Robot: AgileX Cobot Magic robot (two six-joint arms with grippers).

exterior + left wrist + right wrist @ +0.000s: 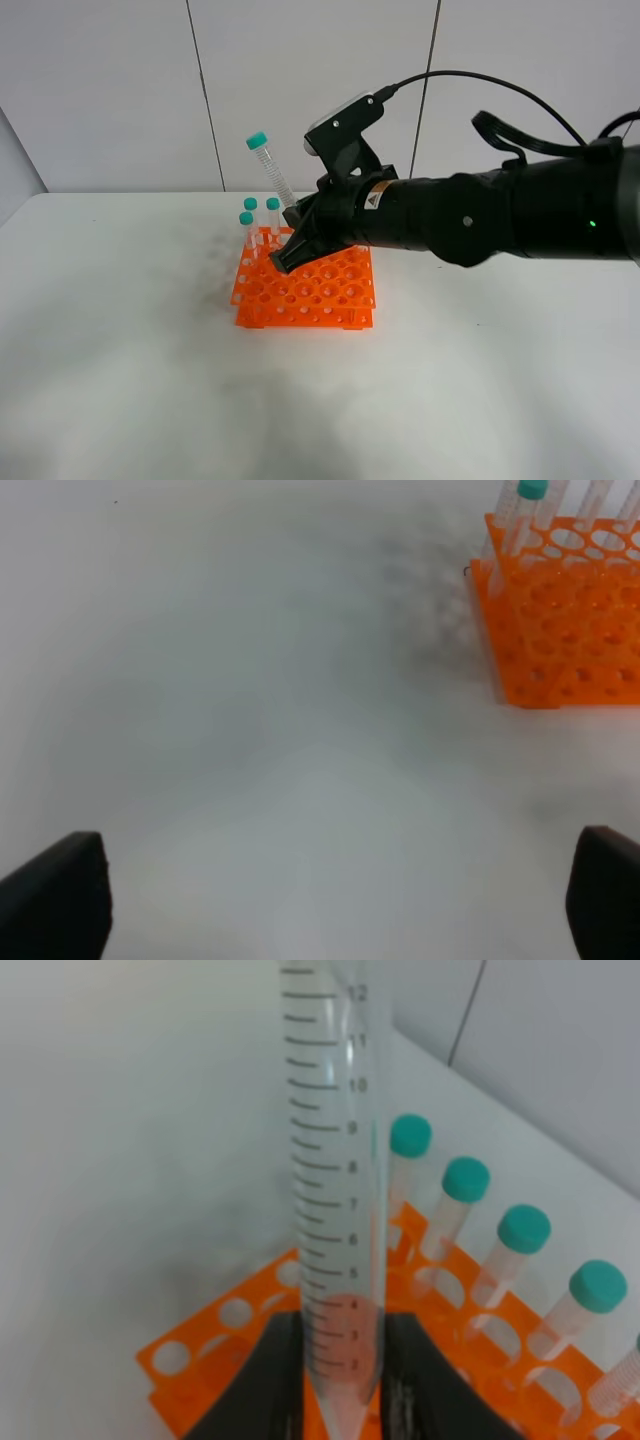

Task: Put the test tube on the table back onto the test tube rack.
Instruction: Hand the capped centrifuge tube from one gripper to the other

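My right gripper (288, 258) is shut on the test tube (275, 180), which is clear with a teal cap and tilts cap-up to the left over the orange test tube rack (320, 295). In the right wrist view the tube (335, 1190) stands between the black fingers (262, 1380), pointed tip down just above the rack (225, 1325). Several capped tubes (466, 1177) stand in a row in the rack behind it. My left gripper (330, 910) is open and empty over the white table (250, 730), well short of the rack (560, 630); it does not show in the exterior view.
Three capped tubes (250, 212) show at the rack's back left corner in the exterior view; the right arm (500, 215) hides the rest. The white table (150, 380) spreads around the rack. A grey wall stands behind.
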